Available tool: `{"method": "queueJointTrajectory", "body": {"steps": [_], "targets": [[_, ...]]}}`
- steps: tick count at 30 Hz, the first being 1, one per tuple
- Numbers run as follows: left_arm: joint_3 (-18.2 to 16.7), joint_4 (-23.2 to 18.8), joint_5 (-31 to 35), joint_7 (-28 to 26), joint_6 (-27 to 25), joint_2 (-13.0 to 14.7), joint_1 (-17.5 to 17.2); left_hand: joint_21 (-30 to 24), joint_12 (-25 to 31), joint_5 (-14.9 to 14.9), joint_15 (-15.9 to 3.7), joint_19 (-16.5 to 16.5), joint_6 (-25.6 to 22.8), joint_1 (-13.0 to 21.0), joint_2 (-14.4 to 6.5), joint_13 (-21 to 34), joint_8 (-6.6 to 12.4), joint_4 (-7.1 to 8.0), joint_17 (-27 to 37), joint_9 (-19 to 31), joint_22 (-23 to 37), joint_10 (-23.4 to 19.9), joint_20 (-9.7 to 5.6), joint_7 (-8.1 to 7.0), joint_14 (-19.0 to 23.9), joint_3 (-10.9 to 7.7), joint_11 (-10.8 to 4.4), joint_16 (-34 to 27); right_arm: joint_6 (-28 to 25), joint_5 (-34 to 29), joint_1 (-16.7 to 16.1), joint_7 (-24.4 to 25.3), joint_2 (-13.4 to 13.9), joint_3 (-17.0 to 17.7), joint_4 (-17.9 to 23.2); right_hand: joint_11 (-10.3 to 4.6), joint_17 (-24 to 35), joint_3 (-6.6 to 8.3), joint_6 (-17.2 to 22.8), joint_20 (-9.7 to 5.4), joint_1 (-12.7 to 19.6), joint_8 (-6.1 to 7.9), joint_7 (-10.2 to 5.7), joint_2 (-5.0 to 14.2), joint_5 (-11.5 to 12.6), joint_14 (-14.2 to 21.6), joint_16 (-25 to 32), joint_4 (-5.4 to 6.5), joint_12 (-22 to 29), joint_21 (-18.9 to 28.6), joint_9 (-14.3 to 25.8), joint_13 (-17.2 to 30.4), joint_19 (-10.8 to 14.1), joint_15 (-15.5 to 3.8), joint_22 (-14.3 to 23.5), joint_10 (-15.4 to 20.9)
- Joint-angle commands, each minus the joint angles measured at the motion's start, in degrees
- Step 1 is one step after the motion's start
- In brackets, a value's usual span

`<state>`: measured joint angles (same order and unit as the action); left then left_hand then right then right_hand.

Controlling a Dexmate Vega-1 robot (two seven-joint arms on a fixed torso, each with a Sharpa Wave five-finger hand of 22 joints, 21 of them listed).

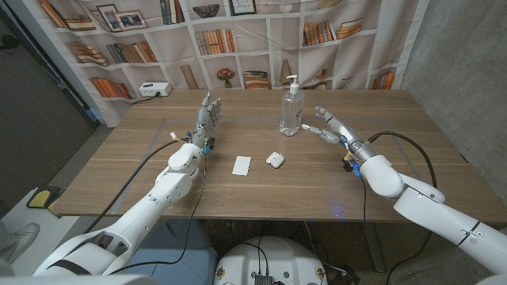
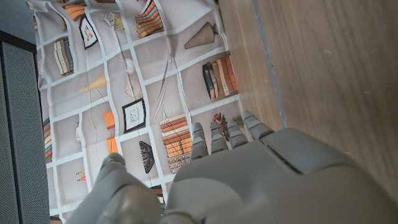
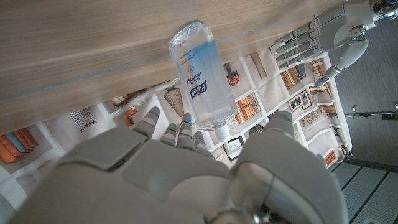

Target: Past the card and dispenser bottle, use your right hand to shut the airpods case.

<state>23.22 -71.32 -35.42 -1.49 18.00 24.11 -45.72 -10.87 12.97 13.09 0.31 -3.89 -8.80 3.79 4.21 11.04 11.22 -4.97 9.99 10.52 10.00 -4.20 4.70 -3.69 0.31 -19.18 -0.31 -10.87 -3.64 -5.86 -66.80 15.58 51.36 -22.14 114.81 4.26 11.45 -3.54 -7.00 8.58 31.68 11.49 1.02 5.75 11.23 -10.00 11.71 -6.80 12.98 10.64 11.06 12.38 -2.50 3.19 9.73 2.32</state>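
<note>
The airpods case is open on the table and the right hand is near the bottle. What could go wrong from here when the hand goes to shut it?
1. The right hand is open, right beside the tall sanitizer bottle; swinging toward the airpods case, it may knock the bottle over.
2. The case is small and light, so a push on its lid may slide it toward the card instead of closing it.
</note>
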Motion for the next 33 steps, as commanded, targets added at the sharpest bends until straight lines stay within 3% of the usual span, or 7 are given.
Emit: {"method": "queueJointTrajectory", "body": {"steps": [1,15,33], "targets": [[0.06,0.44,-0.01,0.27,0.07,-0.1,0.28,-0.24,-0.12,0.27,0.3,0.13,-0.33,0.34,-0.51,0.34,-0.04,-0.1,0.3,0.15,0.1,-0.35,-0.2,-0.11,0.43,0.15,-0.05,0.12,-0.83,-1.55,0.86,-1.25,-0.02,-1.3,0.81,0.21,0.19,0.06,-0.38,0.04,0.79,0.22,0.15,-0.08,-0.08,-1.0,0.42,-0.47,0.43,0.4,0.3,0.33,0.43,-0.38,0.13,0.39],[0.01,-0.02,0.12,0.37,-0.16,0.33,0.38,-0.26,-0.15,0.27,0.41,0.08,-0.34,0.38,-0.58,0.35,-0.07,-0.14,0.3,0.15,0.1,-0.42,-0.22,-0.16,0.47,0.26,0.02,0.12,-0.6,-2.86,1.77,-2.2,-0.58,-2.83,1.07,0.0,0.18,0.51,-0.51,-0.01,1.7,0.24,0.01,0.09,-0.15,-0.37,0.66,-0.89,0.69,0.41,0.3,0.39,0.59,0.07,0.12,1.36],[0.03,-0.61,0.1,0.1,-0.54,0.4,0.25,-0.26,-0.16,0.26,0.34,0.06,-0.52,0.42,-0.67,0.35,-0.02,-0.16,0.3,0.15,0.1,-0.53,-0.27,-0.16,0.47,0.38,0.17,0.14,-1.65,-4.22,0.4,-1.5,-0.42,-2.93,2.55,0.0,0.19,0.71,-0.48,0.27,2.12,0.29,0.04,-0.06,-0.31,0.16,0.85,-1.05,1.14,0.45,0.31,0.49,0.92,0.07,0.11,3.0]]}}
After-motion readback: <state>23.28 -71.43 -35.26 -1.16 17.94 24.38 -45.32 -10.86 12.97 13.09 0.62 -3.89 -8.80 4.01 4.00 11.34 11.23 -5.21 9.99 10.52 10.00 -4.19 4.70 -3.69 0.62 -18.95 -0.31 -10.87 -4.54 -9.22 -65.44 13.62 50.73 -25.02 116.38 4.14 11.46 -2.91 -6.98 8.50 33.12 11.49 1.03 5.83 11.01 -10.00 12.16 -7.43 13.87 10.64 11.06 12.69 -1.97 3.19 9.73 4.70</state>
